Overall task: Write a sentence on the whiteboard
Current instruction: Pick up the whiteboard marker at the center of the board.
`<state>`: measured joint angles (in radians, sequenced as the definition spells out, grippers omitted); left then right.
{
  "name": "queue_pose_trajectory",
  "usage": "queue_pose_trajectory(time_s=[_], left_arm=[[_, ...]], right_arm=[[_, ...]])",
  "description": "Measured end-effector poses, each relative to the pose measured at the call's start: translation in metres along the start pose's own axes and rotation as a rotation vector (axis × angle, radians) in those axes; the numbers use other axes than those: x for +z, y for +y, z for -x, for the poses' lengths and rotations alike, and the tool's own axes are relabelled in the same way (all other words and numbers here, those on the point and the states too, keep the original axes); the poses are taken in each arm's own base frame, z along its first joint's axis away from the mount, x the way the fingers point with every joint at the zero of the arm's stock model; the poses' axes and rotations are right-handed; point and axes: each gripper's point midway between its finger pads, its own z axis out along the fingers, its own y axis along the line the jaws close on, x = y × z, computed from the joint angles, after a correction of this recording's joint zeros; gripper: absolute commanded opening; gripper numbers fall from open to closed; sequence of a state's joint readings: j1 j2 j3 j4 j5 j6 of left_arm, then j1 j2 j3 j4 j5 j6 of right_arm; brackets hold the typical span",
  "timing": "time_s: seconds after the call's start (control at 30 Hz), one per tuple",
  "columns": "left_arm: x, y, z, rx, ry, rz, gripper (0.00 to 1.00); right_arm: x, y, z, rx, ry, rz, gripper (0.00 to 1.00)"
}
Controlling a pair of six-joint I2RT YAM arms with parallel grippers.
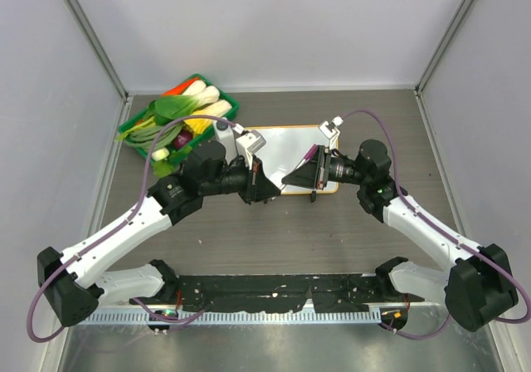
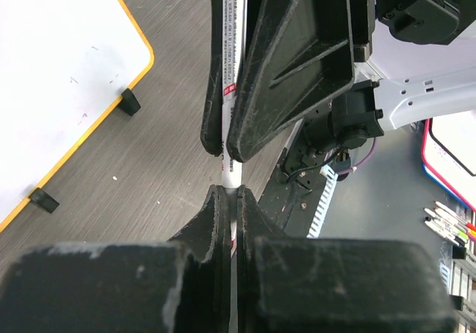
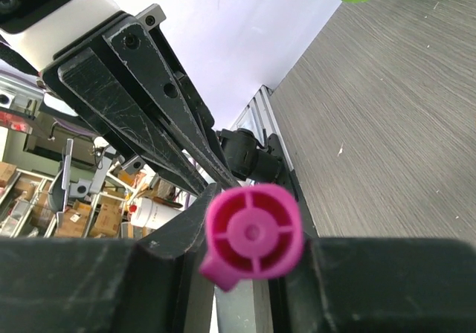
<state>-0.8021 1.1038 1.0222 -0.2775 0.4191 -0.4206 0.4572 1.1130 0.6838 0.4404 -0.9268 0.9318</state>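
One whiteboard (image 1: 286,144), one marker (image 2: 230,50), perhaps one basket (image 1: 233,105).

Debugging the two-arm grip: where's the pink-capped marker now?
Top view, centre: white pink-capped marker bridges left pincer, clamped on its barrel, and right pincer, by the orange-framed whiteboard's near edge.

Bright, even, diffuse light from above; shadows soft, faint; wrist views slightly blurred in closest foreground.
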Motion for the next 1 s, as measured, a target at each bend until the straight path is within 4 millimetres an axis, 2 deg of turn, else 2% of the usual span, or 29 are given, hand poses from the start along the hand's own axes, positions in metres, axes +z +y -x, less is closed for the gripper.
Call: queue_pose_trajectory(time_s=[0.13,0.3,0.37,0.4,0.47,0.53,0.6,0.63,0.8,1.0], left_arm=[[0.000,0.000,-0.002,0.001,0.001,-0.005,0.00],[0.000,0.001,-0.004,0.001,0.002,-0.003,0.00],[-0.001,0.001,-0.004,0.003,-0.001,-0.001,0.00],[-0.002,0.002,-0.004,0.005,-0.003,0.003,0.03],[-0.003,0.002,-0.004,0.005,-0.004,0.008,0.19],[-0.003,0.004,-0.003,0.006,-0.011,0.022,0.49],[-0.005,0.009,-0.002,-0.003,-0.017,0.047,0.73],[-0.007,0.012,-0.002,-0.007,-0.023,0.063,0.79],[-0.017,0.022,0.005,-0.034,-0.067,0.116,0.96],[-0.024,0.043,0.001,-0.093,-0.096,0.203,0.98]], right_arm=[[0.000,-0.001,-0.001,0.010,-0.002,-0.001,0.22],[0.000,-0.004,-0.003,0.023,0.000,-0.006,0.01],[0.000,-0.004,-0.003,0.020,-0.001,-0.006,0.02],[0.000,-0.004,-0.003,0.020,-0.001,-0.006,0.01],[0.000,-0.003,-0.003,0.019,-0.001,-0.006,0.01],[0.000,-0.004,-0.003,0.013,-0.004,-0.009,0.02],[-0.001,-0.006,-0.005,0.006,-0.003,-0.022,0.02],[-0.001,-0.007,-0.005,0.004,-0.006,-0.031,0.01],[-0.005,-0.023,-0.006,-0.012,-0.028,-0.127,0.01],[-0.014,-0.061,-0.007,0.009,-0.066,-0.319,0.01]])
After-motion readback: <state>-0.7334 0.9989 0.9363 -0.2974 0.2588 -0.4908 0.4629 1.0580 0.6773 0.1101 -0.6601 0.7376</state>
